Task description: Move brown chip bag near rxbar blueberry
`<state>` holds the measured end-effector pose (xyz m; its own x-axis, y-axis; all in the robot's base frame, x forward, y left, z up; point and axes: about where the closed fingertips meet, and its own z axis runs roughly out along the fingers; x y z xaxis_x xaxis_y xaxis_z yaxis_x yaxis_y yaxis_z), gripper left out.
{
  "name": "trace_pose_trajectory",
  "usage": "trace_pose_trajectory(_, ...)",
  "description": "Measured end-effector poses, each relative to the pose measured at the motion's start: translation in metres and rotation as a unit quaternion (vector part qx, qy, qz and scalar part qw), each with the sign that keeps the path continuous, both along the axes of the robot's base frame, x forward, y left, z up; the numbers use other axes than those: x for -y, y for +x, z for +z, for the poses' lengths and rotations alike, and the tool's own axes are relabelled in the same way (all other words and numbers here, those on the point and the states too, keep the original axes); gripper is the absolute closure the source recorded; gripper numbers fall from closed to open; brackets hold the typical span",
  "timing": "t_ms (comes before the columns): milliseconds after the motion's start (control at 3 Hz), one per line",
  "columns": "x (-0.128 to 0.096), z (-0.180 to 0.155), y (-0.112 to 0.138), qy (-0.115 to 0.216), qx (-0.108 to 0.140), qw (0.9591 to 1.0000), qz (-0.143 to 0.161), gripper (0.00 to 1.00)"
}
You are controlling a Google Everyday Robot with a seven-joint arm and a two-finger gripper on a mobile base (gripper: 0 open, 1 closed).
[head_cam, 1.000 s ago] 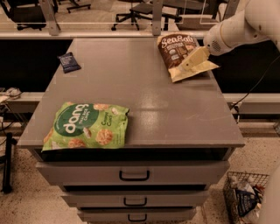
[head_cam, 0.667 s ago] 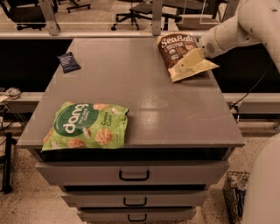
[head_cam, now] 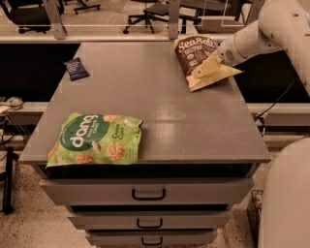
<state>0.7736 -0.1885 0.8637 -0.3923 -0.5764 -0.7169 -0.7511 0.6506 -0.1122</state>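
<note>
The brown chip bag (head_cam: 196, 54), dark brown on top with white "Sea Salt" script and a cream lower part, lies at the far right of the grey cabinet top (head_cam: 164, 101). My gripper (head_cam: 216, 60) reaches in from the right on a white arm and sits at the bag's right side, over its cream corner. The rxbar blueberry (head_cam: 76, 68), a small dark navy wrapper, lies at the far left of the top, well apart from the bag.
A larger green "dang" bag (head_cam: 97, 139) lies at the front left. The cabinet has drawers (head_cam: 147, 193) below. Office chairs (head_cam: 145, 12) stand behind a rail. My white base (head_cam: 286, 198) and a wire basket (head_cam: 253, 213) are at lower right.
My arm has moved a little left and down, bringing the gripper onto the brown chip bag's right side. The bags and the bar lie where they were.
</note>
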Motion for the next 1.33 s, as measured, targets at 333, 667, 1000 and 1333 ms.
trace_pose_trajectory(333, -0.003, 0.010, -0.003, -0.001, 0.009, 0.9999, 0.009, 0.59)
trace_pose_trajectory(667, -0.009, 0.022, -0.010, -0.002, 0.020, 0.9995, 0.023, 0.82)
trace_pose_trajectory(1000, -0.014, 0.024, -0.018, -0.002, 0.021, 0.9992, 0.034, 1.00)
trace_pose_trajectory(1333, -0.021, 0.017, -0.029, 0.000, 0.010, 0.9989, 0.046, 1.00)
